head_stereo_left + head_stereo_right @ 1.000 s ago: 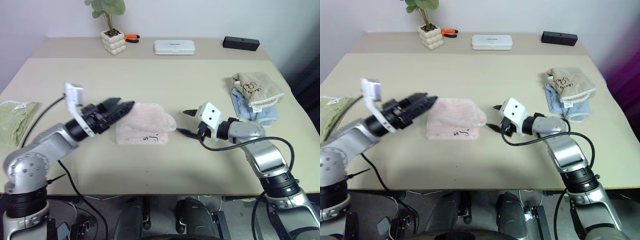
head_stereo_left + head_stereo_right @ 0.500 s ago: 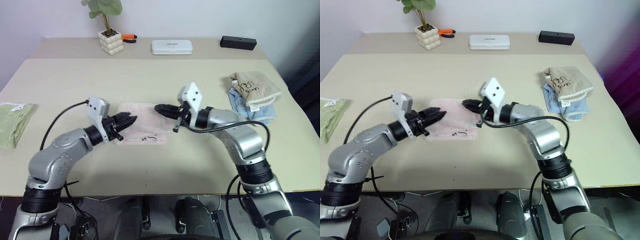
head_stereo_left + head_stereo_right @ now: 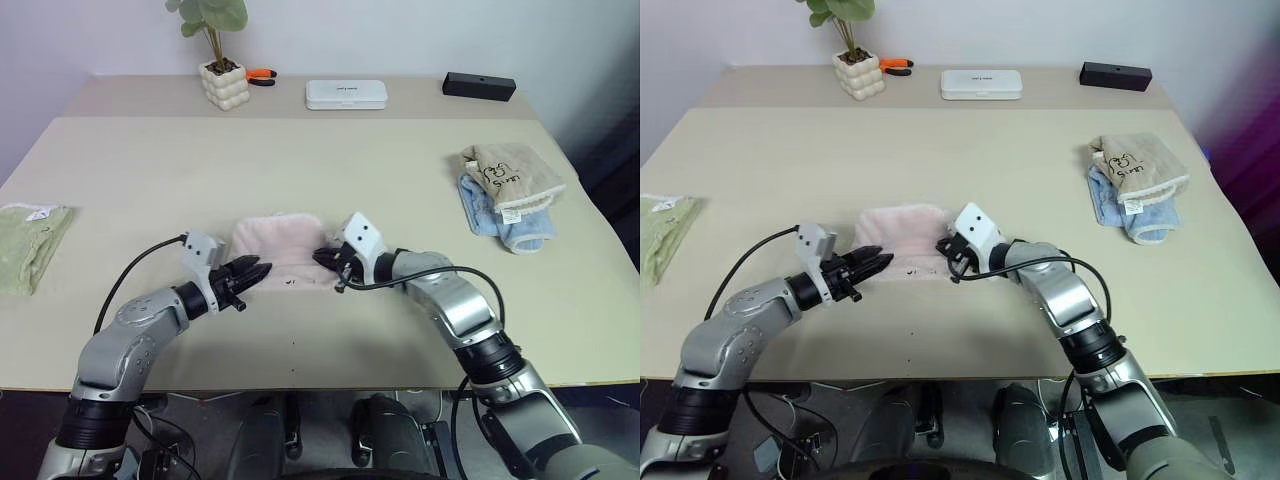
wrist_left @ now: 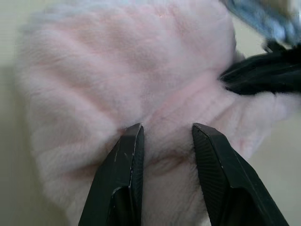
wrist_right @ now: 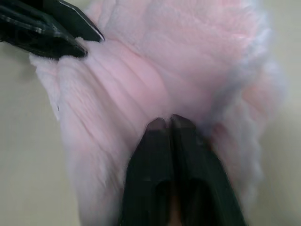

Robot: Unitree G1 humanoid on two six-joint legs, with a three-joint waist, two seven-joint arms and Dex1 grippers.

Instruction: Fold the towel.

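1. The towel (image 3: 282, 250) lies on the surface (image 3: 330, 160) as a compact pink bundle, between the left claw (image 3: 252, 272) and the right claw (image 3: 327, 258). It looks already doubled over at least once, judging by its small footprint and the thick, rounded edges.

2. The left claw sits at the towel's near corner. In the left wrist view its two fingers (image 4: 123, 167) stand apart, tips pressed against the pink pile with a ridge of cloth between them. I judge it closed a moment ago and is now opening again.

3. The right claw is at the opposite near corner, facing the left one. In the right wrist view its fingers (image 5: 160, 141) are pressed together, tips dug into the pile. Whether a fold of cloth is actually caught between them cannot be told.

4. What seems left: another fold, or a tidying of this one. The bundle's edges are uneven and puffy, not a crisp rectangle, and both claws are set at its front edge.

5. Beyond the right claw, well apart, sits a stack of beige and blue towels (image 3: 510, 185); beyond the left claw, at the surface edge, a green towel (image 3: 28, 240). Neither is touched.
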